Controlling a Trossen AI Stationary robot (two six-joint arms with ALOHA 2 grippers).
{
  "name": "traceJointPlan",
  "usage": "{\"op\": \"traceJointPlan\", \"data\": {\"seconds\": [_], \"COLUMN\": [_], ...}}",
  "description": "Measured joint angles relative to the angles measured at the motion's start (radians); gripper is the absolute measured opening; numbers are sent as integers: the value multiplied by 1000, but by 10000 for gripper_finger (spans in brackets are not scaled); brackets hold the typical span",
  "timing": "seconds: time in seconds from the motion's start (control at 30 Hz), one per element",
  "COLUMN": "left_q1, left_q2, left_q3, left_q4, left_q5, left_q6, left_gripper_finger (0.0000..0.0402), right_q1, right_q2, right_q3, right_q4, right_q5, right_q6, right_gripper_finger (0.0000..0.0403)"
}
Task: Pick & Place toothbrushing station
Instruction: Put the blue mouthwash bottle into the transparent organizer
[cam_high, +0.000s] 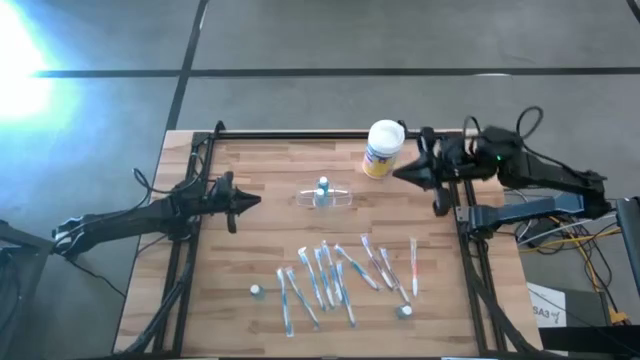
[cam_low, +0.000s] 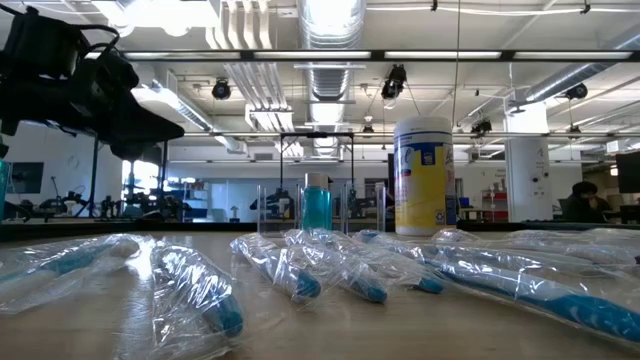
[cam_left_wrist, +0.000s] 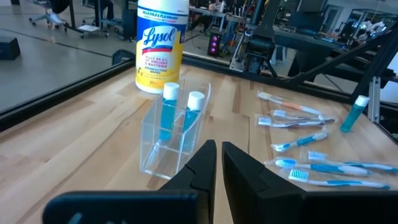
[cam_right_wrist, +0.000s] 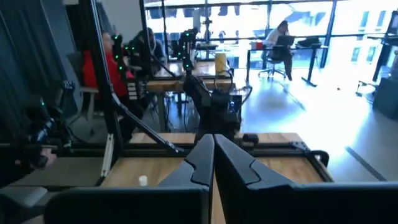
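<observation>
While I look down from above, I log the desk (cam_high: 250, 170), wooden, black-framed. Left arm: over the desk's left edge, left claw (cam_high: 252, 200) closed, gripping nothing, pointed at the station from well apart. Right arm: at the far right corner, right claw (cam_high: 400, 172) shut and empty, raised well above the canister's height. Canister: white, yellow label, upright, far side. Station (cam_high: 325, 197): clear holder, mid-desk, between both claws, untouched, two blue white-capped tubes (cam_left_wrist: 168, 112) upright inside. Toothbrushes (cam_high: 335, 272): wrapped, scattered on the near half. Two small bottles (cam_high: 404, 311) lie among them.
</observation>
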Motion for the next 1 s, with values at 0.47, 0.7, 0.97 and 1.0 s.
{"op": "traceJointPlan", "data": {"seconds": [0.47, 0.7, 0.97, 1.0], "left_q1": [0, 0, 0, 0], "left_q2": [0, 0, 0, 0], "left_q3": [0, 0, 0, 0], "left_q4": [26, 37, 43, 43], "left_q5": [1, 33, 51, 52], "left_q6": [-20, -42, -27, -26], "left_gripper_finger": [30, 30, 30, 30], "right_q1": [18, 18, 16, 16], "right_q2": [-449, -622, -769, -781], "right_q3": [-562, -737, -855, -868], "right_q4": [311, 389, 404, 404], "right_q5": [51, 56, 57, 58], "right_q6": [7, 34, 28, 27], "right_gripper_finger": [8, 8, 8, 8]}}
